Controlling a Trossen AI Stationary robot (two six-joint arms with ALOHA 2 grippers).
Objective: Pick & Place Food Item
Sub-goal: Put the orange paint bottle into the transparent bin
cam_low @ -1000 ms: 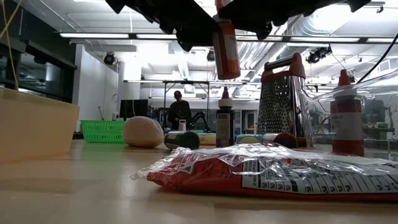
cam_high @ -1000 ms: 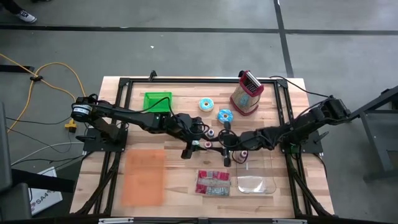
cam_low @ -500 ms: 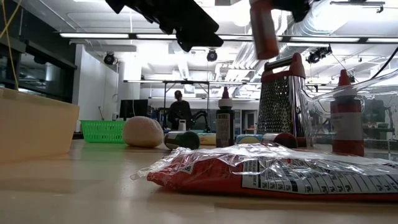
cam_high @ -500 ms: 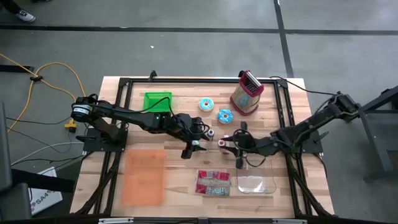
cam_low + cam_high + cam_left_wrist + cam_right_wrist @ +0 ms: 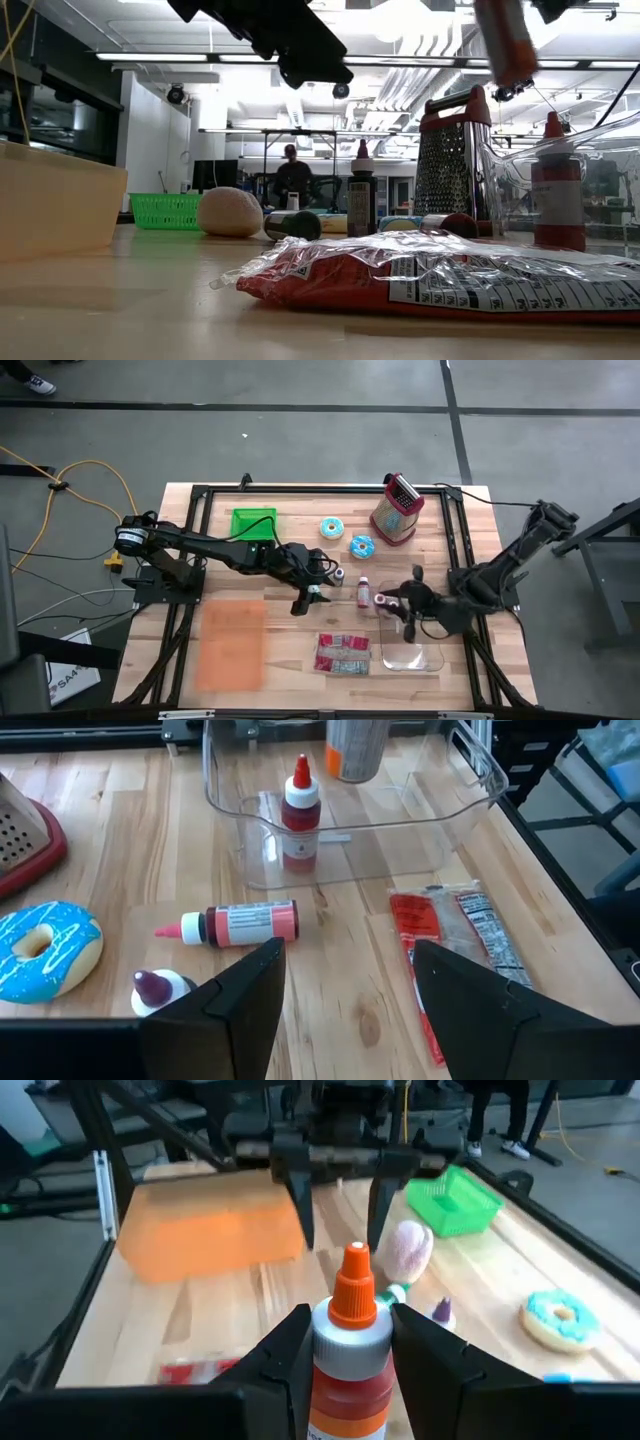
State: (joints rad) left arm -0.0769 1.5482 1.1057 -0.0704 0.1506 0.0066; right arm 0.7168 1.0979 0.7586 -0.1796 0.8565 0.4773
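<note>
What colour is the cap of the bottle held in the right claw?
Orange, on the bottle in the right claw; clearest in the right wrist view.

Left arm stretched low from the table's left edge toward its middle, left gripper (image 5: pixel 306 596) raised off the wood with fingers (image 5: pixel 232 1000) parted and bare; right arm folded in from the right side, right gripper (image 5: pixel 346 1342) clamped on a bottle (image 5: pixel 344 1360).
</note>
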